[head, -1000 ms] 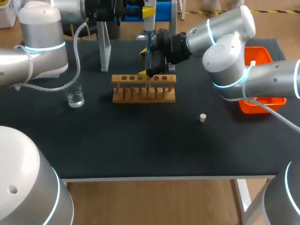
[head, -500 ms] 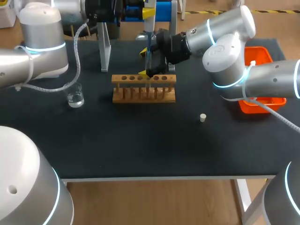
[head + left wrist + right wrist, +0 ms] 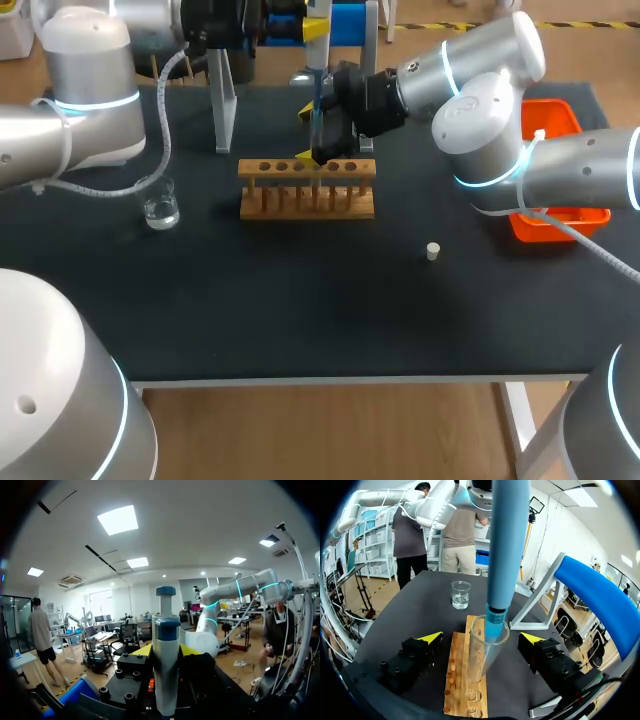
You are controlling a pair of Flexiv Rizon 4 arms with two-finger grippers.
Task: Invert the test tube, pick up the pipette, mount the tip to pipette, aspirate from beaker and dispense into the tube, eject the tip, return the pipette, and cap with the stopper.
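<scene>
The pipette [image 3: 165, 655] is upright in my left gripper [image 3: 165, 651], which is shut on its body. In the head view my left gripper [image 3: 318, 28] is at the back of the table and the pipette [image 3: 317, 95] hangs down over the wooden rack [image 3: 307, 187]. The blue pipette shaft [image 3: 506, 545] ends in a tip inside the mouth of the glass test tube [image 3: 481, 660], which stands upright in the rack [image 3: 462, 680]. My right gripper [image 3: 481, 638] is open, its fingers well apart on either side of the tube; in the head view my right gripper [image 3: 312, 132] partly hides the tube.
A beaker [image 3: 161, 205] with clear liquid stands left of the rack, seen as the beaker [image 3: 460, 595] beyond the rack's far end. A small white stopper [image 3: 433, 251] lies right of the rack. An orange bin [image 3: 555, 170] sits at the right edge. The pipette stand [image 3: 225, 100] is behind.
</scene>
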